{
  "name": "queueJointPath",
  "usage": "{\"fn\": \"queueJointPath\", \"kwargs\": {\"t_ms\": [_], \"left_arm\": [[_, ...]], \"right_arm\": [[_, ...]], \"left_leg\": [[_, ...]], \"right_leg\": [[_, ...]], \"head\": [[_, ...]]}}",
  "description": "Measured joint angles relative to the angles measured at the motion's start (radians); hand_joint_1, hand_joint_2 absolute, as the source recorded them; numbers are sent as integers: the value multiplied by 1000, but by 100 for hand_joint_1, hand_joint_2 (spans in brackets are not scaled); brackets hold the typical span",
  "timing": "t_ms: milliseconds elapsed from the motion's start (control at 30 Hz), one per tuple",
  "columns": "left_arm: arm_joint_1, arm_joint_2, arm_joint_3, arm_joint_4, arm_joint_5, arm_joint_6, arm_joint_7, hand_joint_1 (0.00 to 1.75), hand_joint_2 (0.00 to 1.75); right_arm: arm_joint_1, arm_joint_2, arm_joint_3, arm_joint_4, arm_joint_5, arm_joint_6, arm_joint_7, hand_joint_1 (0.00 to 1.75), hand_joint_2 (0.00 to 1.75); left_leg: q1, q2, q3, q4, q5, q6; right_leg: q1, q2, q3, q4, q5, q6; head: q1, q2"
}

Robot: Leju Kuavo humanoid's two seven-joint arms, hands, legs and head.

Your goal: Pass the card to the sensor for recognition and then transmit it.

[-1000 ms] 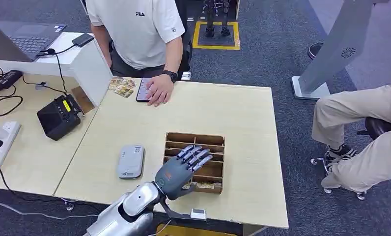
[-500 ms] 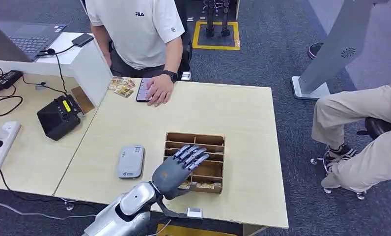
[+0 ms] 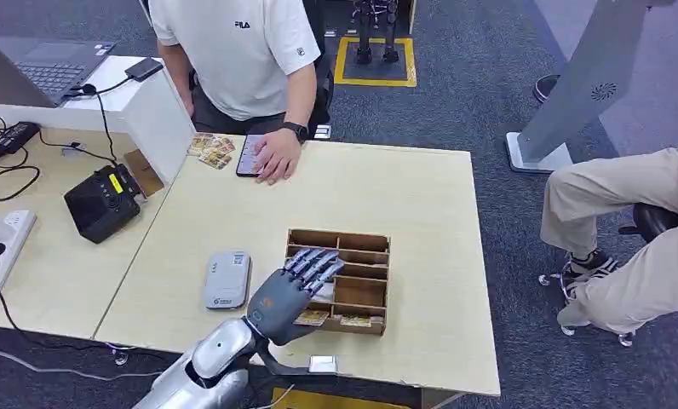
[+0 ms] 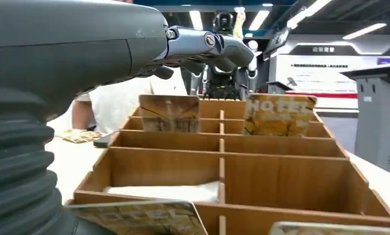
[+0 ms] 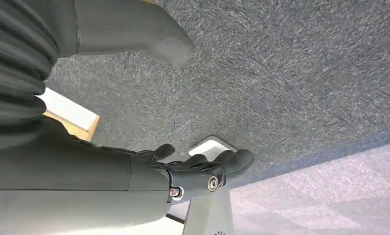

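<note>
Over the wooden tray (image 3: 365, 243) on the surface (image 3: 421, 196), left hand (image 3: 289, 290) hovers, fingers apart, nothing held. Cards (image 3: 312, 318) lie in the tray's near row, about 5 o'clock of the palm, just beside it; contact cannot tell. Grey sensor (image 3: 227, 279) lies at 9 o'clock of the hand. Right hand (image 5: 193, 169) hangs above carpet, fingers loosely apart, holding nothing. Person's hand (image 3: 276, 158) rests at 12 o'clock.

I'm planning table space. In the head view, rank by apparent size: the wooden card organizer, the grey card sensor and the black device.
1. wooden card organizer
2. black device
3. grey card sensor, looking close in size to the black device, so that order is unsure.
</note>
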Motion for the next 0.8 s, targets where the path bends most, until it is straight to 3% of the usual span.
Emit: {"fn": "queueJointPath", "kwargs": {"t_ms": [800], "left_arm": [[35,42,40,-63,2,3,-6,0,175]], "right_arm": [[3,0,0,-2,-1,0,0,0,175]], "left_leg": [[0,0,0,0,0,0]], "right_leg": [[0,0,0,0,0,0]], "head": [[0,0]]}}
